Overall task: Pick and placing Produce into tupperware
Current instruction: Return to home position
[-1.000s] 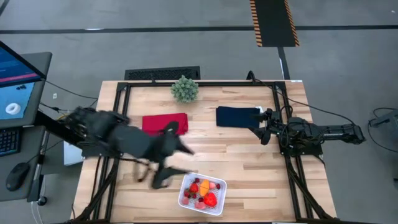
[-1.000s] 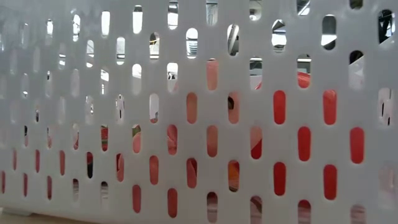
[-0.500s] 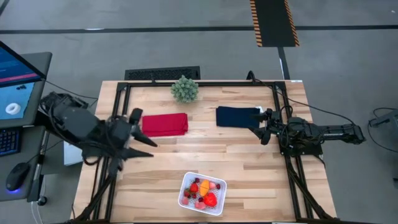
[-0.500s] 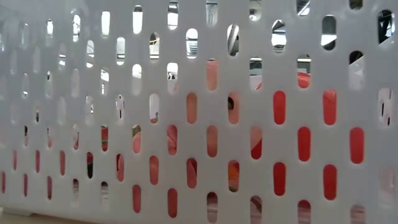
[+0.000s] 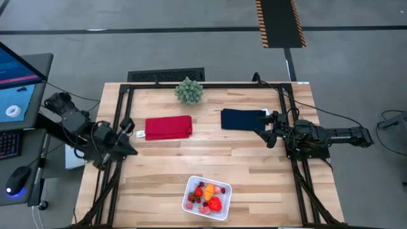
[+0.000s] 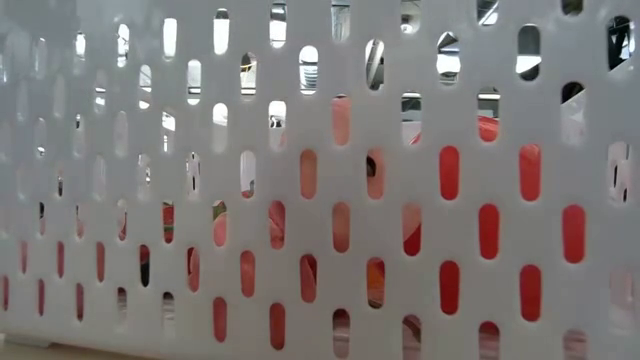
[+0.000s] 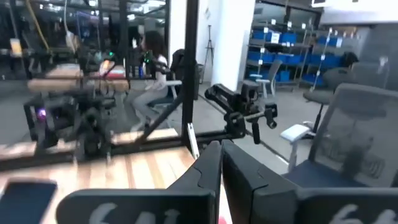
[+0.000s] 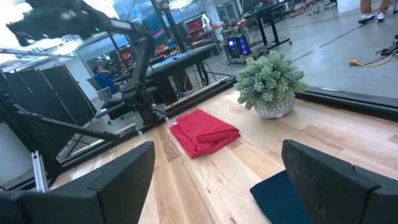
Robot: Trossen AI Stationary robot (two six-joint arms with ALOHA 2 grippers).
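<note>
Dark left claw farther from tupperware

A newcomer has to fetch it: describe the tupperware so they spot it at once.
On the wooden table, look along the edge opposite the plant. The tupperware sits there: a white square tub of red and orange produce, unlike the flat red cloth and navy cloth.

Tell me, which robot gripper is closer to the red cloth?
Left. The left gripper sits just beside the red cloth; the right gripper is far off on its other side, by the navy cloth.
</note>
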